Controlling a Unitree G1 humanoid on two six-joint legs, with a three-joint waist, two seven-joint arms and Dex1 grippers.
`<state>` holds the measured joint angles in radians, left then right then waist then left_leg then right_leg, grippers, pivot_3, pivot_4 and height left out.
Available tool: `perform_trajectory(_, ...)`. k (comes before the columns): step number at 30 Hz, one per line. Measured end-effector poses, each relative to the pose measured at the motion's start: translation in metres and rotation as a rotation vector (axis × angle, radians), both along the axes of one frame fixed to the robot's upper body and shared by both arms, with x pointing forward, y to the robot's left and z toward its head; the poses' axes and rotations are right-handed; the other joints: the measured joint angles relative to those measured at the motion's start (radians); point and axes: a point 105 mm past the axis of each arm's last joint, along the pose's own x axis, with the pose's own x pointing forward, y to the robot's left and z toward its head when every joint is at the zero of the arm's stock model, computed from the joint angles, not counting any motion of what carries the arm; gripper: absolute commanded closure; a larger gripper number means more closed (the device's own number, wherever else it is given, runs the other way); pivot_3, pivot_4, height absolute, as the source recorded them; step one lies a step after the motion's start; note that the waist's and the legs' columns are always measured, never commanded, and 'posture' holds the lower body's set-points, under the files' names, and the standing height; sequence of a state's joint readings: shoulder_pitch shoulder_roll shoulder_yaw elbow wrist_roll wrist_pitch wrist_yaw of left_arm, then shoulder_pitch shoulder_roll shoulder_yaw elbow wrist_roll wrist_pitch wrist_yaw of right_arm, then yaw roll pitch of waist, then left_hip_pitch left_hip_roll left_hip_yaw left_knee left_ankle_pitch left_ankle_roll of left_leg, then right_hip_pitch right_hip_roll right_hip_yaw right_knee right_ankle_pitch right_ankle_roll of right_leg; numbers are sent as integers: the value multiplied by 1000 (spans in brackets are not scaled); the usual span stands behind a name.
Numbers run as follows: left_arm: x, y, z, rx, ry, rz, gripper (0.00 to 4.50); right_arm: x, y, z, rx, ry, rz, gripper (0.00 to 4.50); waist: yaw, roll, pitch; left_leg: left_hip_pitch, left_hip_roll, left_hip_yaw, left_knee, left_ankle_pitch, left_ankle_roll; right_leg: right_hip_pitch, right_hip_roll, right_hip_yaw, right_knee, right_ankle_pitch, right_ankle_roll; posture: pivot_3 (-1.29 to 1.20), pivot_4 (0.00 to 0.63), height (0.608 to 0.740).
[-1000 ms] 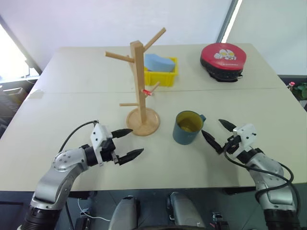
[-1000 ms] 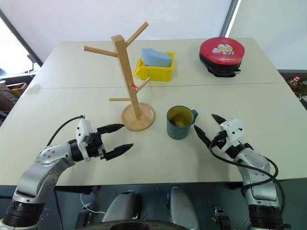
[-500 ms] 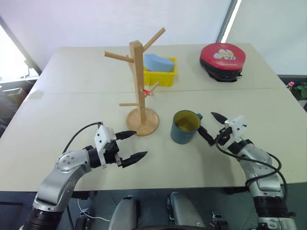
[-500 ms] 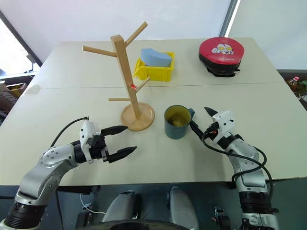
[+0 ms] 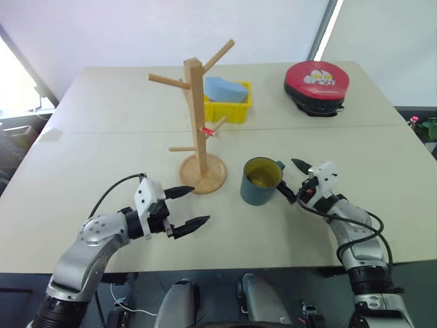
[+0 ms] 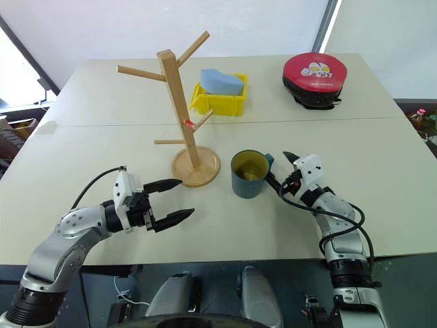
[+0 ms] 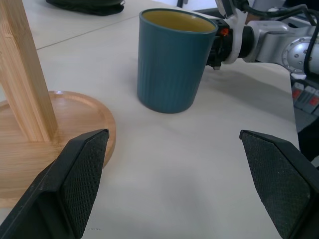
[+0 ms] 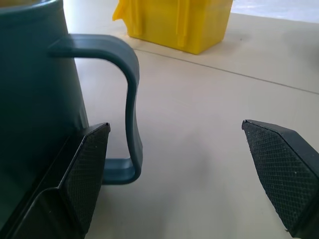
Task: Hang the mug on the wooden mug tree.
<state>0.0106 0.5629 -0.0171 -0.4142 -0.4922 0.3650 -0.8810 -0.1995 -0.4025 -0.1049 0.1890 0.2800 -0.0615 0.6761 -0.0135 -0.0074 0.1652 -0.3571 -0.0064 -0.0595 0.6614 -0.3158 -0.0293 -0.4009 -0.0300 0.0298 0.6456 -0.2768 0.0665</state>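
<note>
Yellow bin [image 5: 230, 109] (blue block inside) behind the wooden mug tree [image 5: 199, 133]

mug [image 7: 172, 59]: matt teal, faintly ribbed wall
tree [image 5: 196, 123]: pale smooth wood, visible grain
table [image 5: 102, 157]: smooth matt beige
bin [image 5: 232, 109]: glossy yellow plastic
finger pads [image 8: 279, 164]: black, knurled

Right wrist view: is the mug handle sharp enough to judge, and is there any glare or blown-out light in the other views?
Right wrist view: the mug handle is crisp, while the yellow box behind is slightly soft. Left wrist view: mug sharp, with a soft shadow on the table. Left eye view: the window at the left edge is blown out, and a bright strip runs by the upper right.
</note>
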Motion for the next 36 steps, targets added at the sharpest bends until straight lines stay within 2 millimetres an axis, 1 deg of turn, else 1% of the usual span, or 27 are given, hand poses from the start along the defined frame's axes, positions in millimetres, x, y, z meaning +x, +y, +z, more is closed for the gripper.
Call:
perform_trajectory(7,1,0,1,2,-4,1,0,-2,6,-1,22,14,56,4270,1,0,0,0,0,0,0,0,0,0,0,0,0,0,0,0,150,740)
perform_trajectory(8,1,0,1,2,-4,2,0,-3,6,-1,22,15,60,4395,1,0,0,0,0,0,0,0,0,0,0,0,0,0,0,0,150,740)
perform_trajectory(13,1,1,0,3,-3,9,0,-6,7,2,23,10,64,4395,1,0,0,0,0,0,0,0,0,0,0,0,0,0,0,0,150,740)
perform_trajectory(16,1,1,0,4,-1,11,0,-10,4,5,-8,-6,46,4395,1,0,0,0,0,0,0,0,0,0,0,0,0,0,0,0,150,740)
perform_trajectory(19,0,2,-2,6,4,13,0,-15,-1,11,-114,-47,38,4395,2,0,0,0,0,0,0,0,0,0,-1,0,0,0,0,0,150,740)
perform_trajectory(22,0,3,-2,7,6,17,0,-20,-1,28,-285,-142,65,4395,2,0,0,0,0,0,0,0,0,0,0,0,0,0,0,0,150,740)
perform_trajectory(24,0,4,-2,7,3,24,0,-25,8,39,-413,-199,124,4395,0,1,1,0,0,0,0,0,0,0,0,0,0,0,0,0,150,740)
perform_trajectory(25,1,6,-2,7,0,32,0,-30,17,46,-473,-235,171,4395,-1,1,1,0,1,0,0,0,0,0,1,0,0,0,0,0,150,740)
perform_trajectory(26,2,7,-2,7,-1,38,0,-32,25,51,-492,-262,198,4395,-2,1,1,0,1,0,0,0,0,-1,1,0,0,0,0,0,150,740)
perform_trajectory(28,4,10,-1,6,-9,48,0,-37,44,66,-498,-322,247,4395,-2,1,1,0,1,0,0,0,0,-1,2,0,0,0,0,0,150,740)
perform_trajectory(30,5,12,-1,5,-13,54,0,-39,59,82,-499,-368,279,4395,1,0,1,0,1,0,0,0,0,0,2,0,0,0,0,0,150,740)
perform_trajectory(34,7,16,-2,3,-17,69,0,-41,84,105,-513,-410,325,4395,3,-1,2,-1,1,0,0,0,0,-1,1,0,0,0,0,0,150,740)
perform_trajectory(36,9,20,1,-2,-30,83,0,-40,93,115,-522,-414,331,4395,3,-2,3,-1,1,-1,0,0,0,-1,0,-1,-1,0,0,0,150,740)
